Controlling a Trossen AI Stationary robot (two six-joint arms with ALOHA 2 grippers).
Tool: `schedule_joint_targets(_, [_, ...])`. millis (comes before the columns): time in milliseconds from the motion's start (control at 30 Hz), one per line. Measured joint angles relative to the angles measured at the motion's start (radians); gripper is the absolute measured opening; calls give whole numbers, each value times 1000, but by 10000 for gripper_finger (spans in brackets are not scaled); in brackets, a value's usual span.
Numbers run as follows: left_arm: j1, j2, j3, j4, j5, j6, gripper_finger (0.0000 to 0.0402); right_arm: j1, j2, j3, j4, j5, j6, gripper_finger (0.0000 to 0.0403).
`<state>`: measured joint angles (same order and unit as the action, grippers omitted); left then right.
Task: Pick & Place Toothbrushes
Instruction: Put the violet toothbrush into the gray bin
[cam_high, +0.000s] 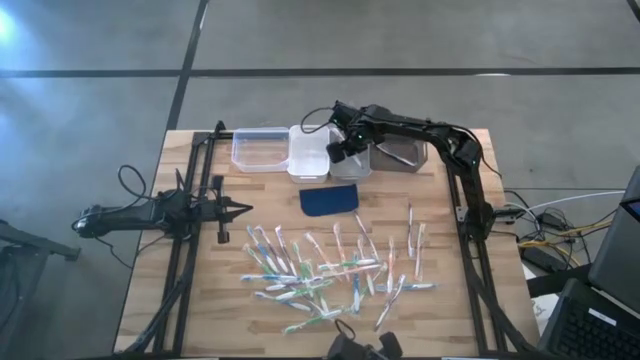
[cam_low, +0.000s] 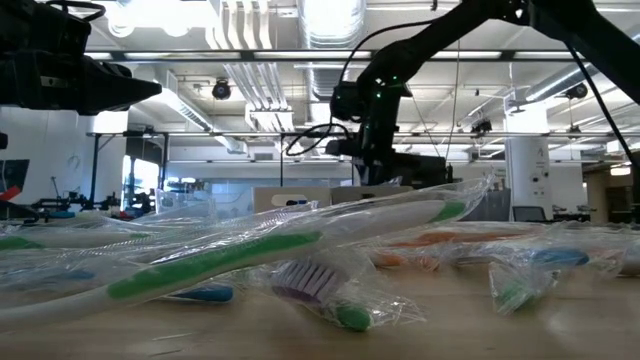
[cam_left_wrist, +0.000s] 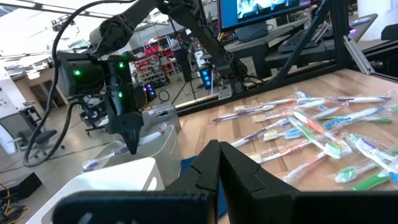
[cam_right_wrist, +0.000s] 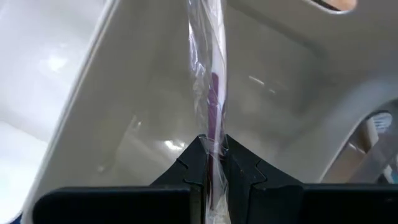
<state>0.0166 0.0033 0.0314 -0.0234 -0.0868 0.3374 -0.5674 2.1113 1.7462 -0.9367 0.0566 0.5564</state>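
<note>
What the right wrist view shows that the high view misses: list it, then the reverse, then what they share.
Only the right wrist view: a wrapped toothbrush with a purple part, clamped in the shut right gripper and held nearly level over a pale bin.

Only the high view: the left gripper shut and empty at the table's left, the scattered toothbrushes, the dark blue pad, the clear bin.

Both: the right gripper over the bins at the table's far edge.

- We see the toothbrushes (cam_high: 330, 275): thin, clear-wrapped, green, blue and orange accents, scattered across the near half of the counter.
- One wrapped toothbrush (cam_right_wrist: 211, 106), purple-accented, is held nearly level above a grey bin.
</note>
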Motion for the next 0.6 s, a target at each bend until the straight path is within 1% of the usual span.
schedule_joint_targets(367, [0,0,0,0,0,0,12,19,0,-2,-6,-2,13,23])
schedule_joint_targets(600, [0,0,0,0,0,0,12,19,1,-26,0,-1,13,23])
